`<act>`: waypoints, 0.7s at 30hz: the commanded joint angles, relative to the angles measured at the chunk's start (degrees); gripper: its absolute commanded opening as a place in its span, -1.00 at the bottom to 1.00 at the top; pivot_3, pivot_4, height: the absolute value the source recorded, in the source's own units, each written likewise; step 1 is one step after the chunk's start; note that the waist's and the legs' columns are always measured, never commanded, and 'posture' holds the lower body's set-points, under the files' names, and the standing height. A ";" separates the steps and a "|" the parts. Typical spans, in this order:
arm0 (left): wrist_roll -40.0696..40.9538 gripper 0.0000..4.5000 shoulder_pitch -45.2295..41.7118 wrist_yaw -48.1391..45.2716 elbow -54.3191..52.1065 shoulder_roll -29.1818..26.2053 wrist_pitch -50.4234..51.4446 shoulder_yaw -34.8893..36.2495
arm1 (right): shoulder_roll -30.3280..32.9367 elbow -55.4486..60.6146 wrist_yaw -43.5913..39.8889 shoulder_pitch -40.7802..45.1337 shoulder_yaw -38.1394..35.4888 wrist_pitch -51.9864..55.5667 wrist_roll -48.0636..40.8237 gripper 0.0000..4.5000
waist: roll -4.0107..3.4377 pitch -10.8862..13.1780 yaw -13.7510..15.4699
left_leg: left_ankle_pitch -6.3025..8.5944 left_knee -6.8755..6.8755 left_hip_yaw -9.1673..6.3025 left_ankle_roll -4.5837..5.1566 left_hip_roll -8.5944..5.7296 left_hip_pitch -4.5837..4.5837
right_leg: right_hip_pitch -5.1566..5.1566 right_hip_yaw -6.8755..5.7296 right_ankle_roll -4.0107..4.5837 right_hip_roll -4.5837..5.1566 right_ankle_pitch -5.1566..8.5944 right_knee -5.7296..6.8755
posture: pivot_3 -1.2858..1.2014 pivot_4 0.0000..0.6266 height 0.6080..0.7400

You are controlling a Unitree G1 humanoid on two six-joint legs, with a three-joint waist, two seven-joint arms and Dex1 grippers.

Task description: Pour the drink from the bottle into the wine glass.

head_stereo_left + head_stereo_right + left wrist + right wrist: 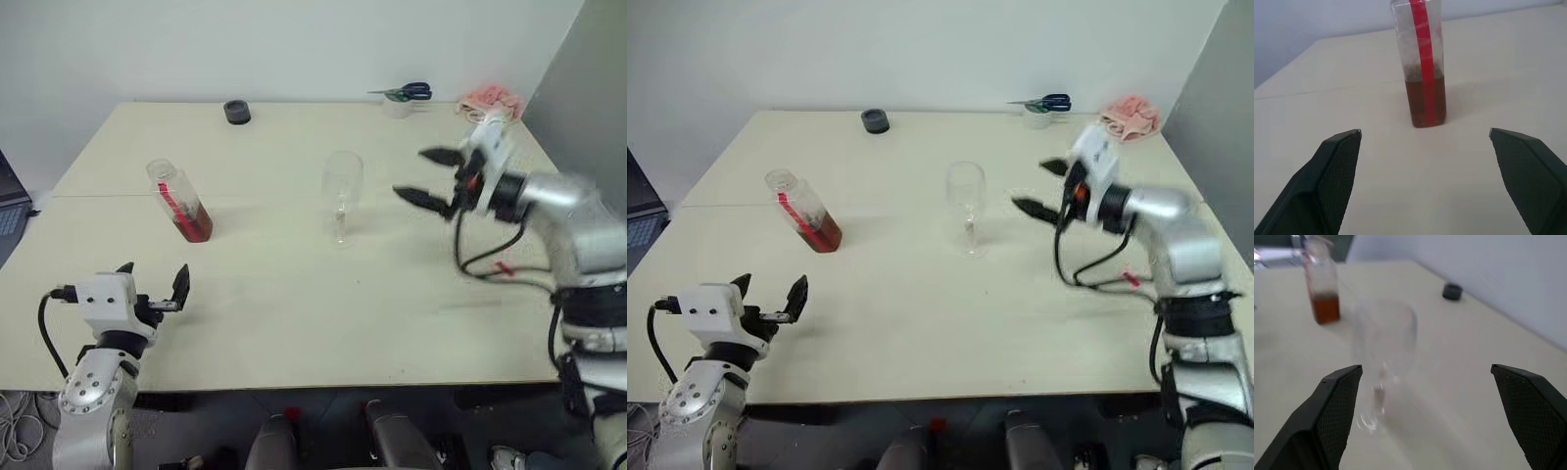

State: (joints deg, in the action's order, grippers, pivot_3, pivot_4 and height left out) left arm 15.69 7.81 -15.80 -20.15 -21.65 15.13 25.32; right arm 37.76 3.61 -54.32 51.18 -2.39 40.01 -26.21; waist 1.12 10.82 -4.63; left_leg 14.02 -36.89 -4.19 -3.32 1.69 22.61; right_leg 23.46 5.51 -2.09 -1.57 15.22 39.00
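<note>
Clear bottle point(1420, 63) ahead of open left tool point(1425, 171)

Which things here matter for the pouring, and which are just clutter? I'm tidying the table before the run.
For the job:
bottle with its drink
wine glass
left claw, open
right claw, open

Lying about:
scissors
black cap
pink cloth
laptop

Probably office: table point(294, 323), scissors point(404, 93)

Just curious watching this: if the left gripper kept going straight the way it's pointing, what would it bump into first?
Most likely the bottle, standing straight ahead between the open fingers of the left gripper, some way off across bare table.
</note>
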 commanded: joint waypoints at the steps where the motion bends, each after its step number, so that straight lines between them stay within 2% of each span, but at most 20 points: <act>1: 1.14 1.00 -4.00 -0.53 -1.54 -3.69 2.72 0.85 | -1.80 4.35 -2.73 7.25 -1.92 8.18 -10.39 0.99 | 0.00 0.00 0.00 | 0.00 0.01 0.00 0.00 0.00 0.02 | 0.01 0.00 0.00 0.00 0.00 -0.01 | 0.03 -0.52 1.00; 6: 0.40 1.00 -9.74 1.17 -2.19 -7.84 8.50 0.42 | -5.69 4.53 -1.28 12.47 -2.56 11.69 -16.41 0.99 | 0.05 -0.03 0.00 | 0.00 -0.05 -0.01 0.00 -0.05 0.11 | 0.01 -0.03 -0.01 0.10 -0.01 -0.06 | 0.03 -0.52 1.00; 13: 0.02 1.00 -18.17 1.95 0.32 -11.45 15.26 -1.15 | -8.61 3.58 0.67 16.86 0.98 15.72 -17.31 0.99 | 0.05 -0.02 0.03 | 0.00 -0.04 -0.04 -0.01 -0.05 0.18 | 0.09 -0.08 0.00 0.10 -0.03 -0.03 | 0.03 -0.52 1.00; 21: -1.38 1.00 -23.18 0.25 8.59 -12.00 13.39 -3.89 | -10.18 2.30 1.90 17.95 2.92 14.25 -14.99 0.99 | 0.05 -0.02 0.04 | 0.00 0.00 -0.04 -0.01 -0.05 0.29 | 0.23 -0.10 0.22 0.11 -0.16 -0.03 | 0.03 -0.52 1.00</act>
State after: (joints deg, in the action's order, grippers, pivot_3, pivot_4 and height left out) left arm 15.00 -14.22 -15.10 -11.89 -32.63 30.44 21.30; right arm 27.71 4.94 -52.70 67.15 1.08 55.50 -41.43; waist 1.17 10.80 -4.58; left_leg 14.02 -36.89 -4.23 -3.32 1.64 22.91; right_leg 23.71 5.41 -1.86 -1.47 15.06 38.98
